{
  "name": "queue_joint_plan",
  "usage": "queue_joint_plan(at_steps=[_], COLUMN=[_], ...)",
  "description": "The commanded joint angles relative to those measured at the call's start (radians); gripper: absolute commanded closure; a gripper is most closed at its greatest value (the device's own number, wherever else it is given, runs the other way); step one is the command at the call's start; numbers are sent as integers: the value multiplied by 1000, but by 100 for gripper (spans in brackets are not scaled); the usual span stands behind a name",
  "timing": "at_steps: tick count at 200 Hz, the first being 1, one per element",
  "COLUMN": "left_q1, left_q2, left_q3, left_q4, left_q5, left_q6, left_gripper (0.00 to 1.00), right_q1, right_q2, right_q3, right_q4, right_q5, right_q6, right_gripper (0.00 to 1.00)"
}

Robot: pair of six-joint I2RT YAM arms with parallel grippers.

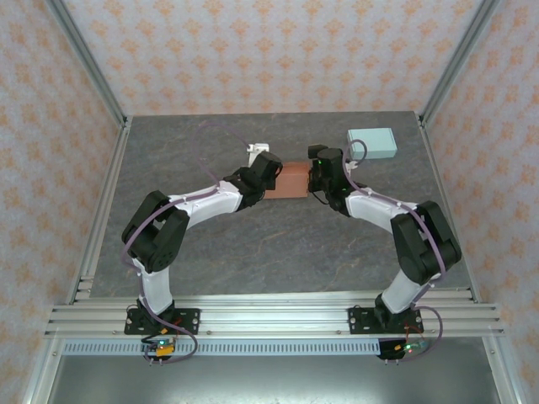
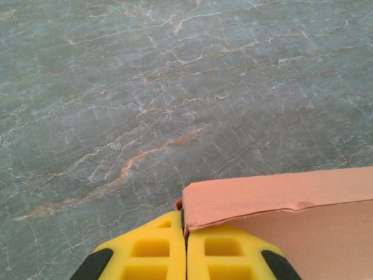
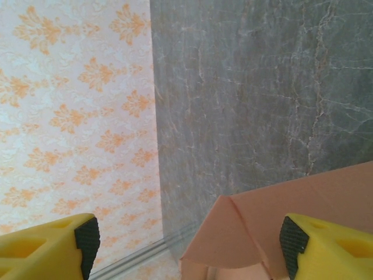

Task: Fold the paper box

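The salmon-pink cardboard paper box lies on the grey marbled surface, long axis running arm to arm. At its left end, the left gripper has its jaws clamped on a flap edge. At its right end, the right gripper has its jaws apart, straddling a flap.

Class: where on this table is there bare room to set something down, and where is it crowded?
Free: the near strip between paper box and rail; the far-left corner. Crowded: centre, where left gripper and right gripper flank it.
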Motion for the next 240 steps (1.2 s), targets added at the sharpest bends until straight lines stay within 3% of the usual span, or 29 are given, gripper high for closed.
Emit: queue_joint_plan(at_steps=[1, 25, 63, 121, 189, 240], left_q1=[-13, -17, -17, -17, -18, -18], left_q2=[53, 47, 50, 44, 41, -44], left_q3=[-44, -57, -57, -73, -118, -202], left_q4=[-136, -129, -138, -131, -72, 41], left_q5=[4, -7, -22, -44, -30, 33], left_q6=[25, 28, 27, 4, 8, 41], left_gripper=[94, 94, 94, 94, 94, 86], right_q1=[21, 23, 10, -2, 0, 2], right_q2=[30, 35, 32, -21, 37, 78], right_q3=[47, 74, 186, 246, 316, 277], right_q4=[-85, -143, -457, -706, -619, -557], right_q5=[-52, -65, -168, -205, -217, -165], right_q6=[33, 16, -53, -45, 78, 151], right_gripper=[19, 19, 15, 11, 14, 34])
